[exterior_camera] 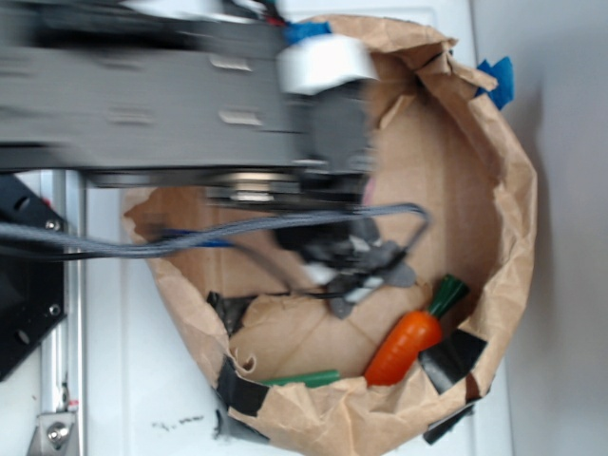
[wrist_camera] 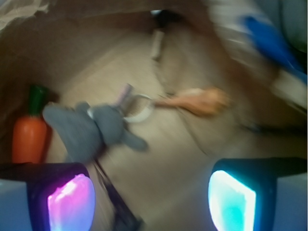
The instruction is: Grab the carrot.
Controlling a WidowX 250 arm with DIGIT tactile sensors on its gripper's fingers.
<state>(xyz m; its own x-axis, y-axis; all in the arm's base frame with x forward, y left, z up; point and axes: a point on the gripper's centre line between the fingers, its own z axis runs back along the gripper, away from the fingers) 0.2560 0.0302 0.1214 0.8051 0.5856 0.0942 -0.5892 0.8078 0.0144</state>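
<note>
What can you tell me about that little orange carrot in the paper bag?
The carrot is a small, glossy toy, plastic-looking: bright orange tapered body with a dark green stem top. It lies tilted on the floor of the brown paper bag, close against the wall, stem pointing along it. In the wrist view it sits beside the grey plush bunny. The gripper is open and not touching it.

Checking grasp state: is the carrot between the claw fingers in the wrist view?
No. The carrot lies at far left beside the grey plush bunny, and the open claw holds nothing.
</note>
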